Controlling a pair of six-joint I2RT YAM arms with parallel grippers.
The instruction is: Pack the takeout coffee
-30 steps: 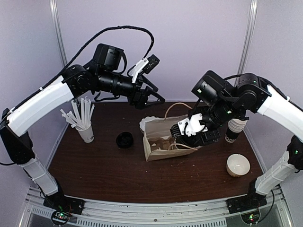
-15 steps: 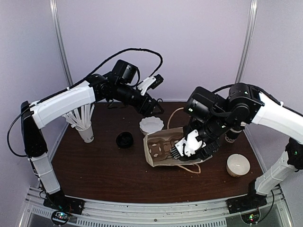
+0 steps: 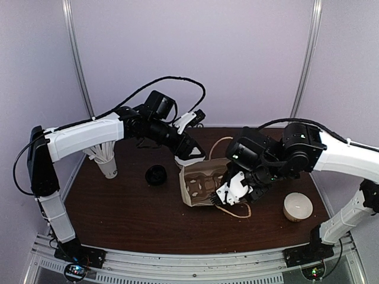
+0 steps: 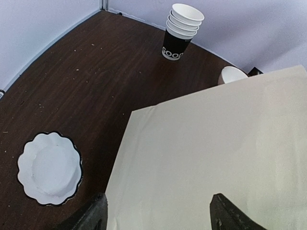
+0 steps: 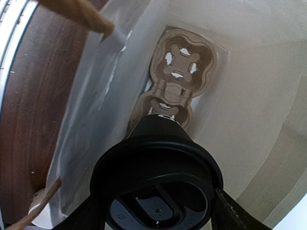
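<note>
Right claw [image 5: 156, 211] grasps the small black-lidded paper coffee cup [image 5: 156, 177] inside the brown paper bag [image 4: 206, 143] at mid-surface, above its cardboard carrier [image 5: 184, 57]. The left claw [image 4: 158, 213], released wide, hovers near the bag's rim, likely to hold it open.

"GOO" on cup stack [image 4: 182, 29] band

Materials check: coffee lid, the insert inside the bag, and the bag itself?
Takeout coffee lid: black plastic, slight sheen, moulded ridges. Insert: brown moulded pulp or card, matte, cut-out holes. Bag: cream paper, matte, folded edges; probably uncoated.
</note>
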